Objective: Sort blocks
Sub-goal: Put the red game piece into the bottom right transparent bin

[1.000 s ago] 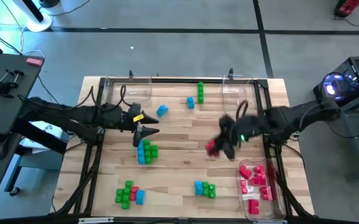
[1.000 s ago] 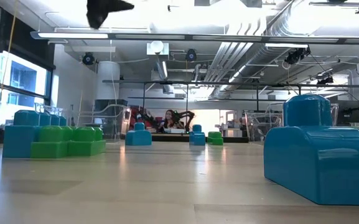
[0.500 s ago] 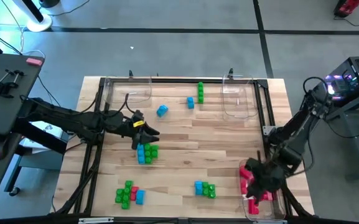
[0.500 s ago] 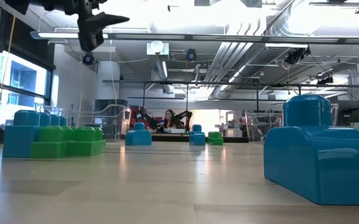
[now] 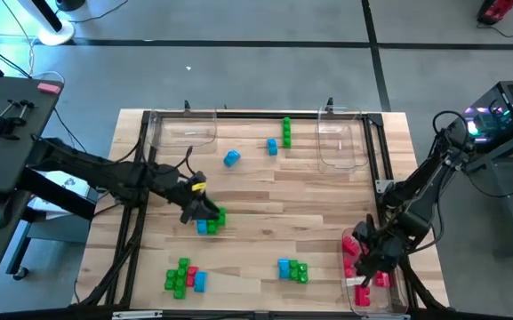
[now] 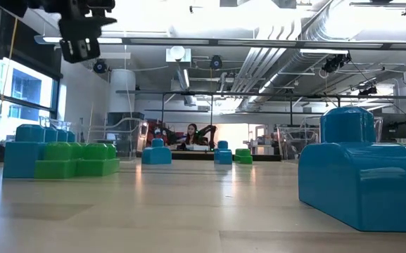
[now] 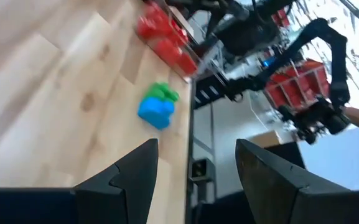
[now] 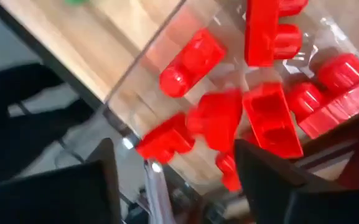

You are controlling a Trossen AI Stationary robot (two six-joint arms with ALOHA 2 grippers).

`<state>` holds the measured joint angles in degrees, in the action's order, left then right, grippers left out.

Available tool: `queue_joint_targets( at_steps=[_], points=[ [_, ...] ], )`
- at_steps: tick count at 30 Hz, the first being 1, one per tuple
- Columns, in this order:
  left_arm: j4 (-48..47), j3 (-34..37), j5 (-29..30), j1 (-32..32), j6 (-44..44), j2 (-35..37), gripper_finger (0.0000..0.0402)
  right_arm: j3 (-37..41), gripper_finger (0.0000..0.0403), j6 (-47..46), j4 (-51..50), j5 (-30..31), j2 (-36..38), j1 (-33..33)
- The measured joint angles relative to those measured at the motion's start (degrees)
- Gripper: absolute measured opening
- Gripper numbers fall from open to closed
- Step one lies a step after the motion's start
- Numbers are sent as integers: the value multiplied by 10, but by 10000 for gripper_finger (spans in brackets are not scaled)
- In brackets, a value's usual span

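the biggest change is on the right: the right gripper (image 5: 369, 252), which a second ago was carrying a red block over the middle of the table (image 5: 265, 191), now hangs over the clear tray of red blocks (image 5: 388, 293) at the table's near right corner, and its jaws stand open with nothing between them in the right wrist view; the red blocks (image 8: 263, 118) lie loose in the tray below, so the carried 1 has evidently just been dropped in. that reads as 1 more red block sorted, and the right arm is free to fetch another. next in size, the left gripper (image 5: 204, 209) has slid from just beyond the green and blue cluster (image 5: 212, 220) in the middle of the table to right on top of it, jaws open and unchanged in width, holding nothing that i can see; its wrist view shows a blue and green pair (image 7: 158, 106) farther off near the table edge. it looks to be passing high over that cluster. the rest has not moved: a mixed green, red and blue pile (image 5: 185, 276) near left, a blue and green pile (image 5: 293, 270) near centre, a lone blue block (image 5: 231, 158) and a blue block beside a green stack (image 5: 285, 132) toward the far side, and 2 empty-looking clear trays, far left tray (image 5: 185, 131) and far right tray (image 5: 343, 142). judging by this, red is well along while green and blue are barely started.
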<state>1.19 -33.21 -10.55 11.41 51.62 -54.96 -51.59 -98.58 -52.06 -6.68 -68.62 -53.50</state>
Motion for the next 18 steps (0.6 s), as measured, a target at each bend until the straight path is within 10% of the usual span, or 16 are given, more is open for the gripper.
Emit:
queue_joint_targets(
  at_steps=[6, 12, 18],
  points=[
    [-42, -34, -10, 76, 29, -5, 164, 0, 227, 77, 54, 49, 0, 12],
    [-336, -193, 15, 204, -57, -91, 21, -1, 228, 199, 100, 171, 0, 72],
    [-394, -233, 40, 291, -171, -215, 4, -1, 228, 317, 113, 183, 0, 163]
  ],
)
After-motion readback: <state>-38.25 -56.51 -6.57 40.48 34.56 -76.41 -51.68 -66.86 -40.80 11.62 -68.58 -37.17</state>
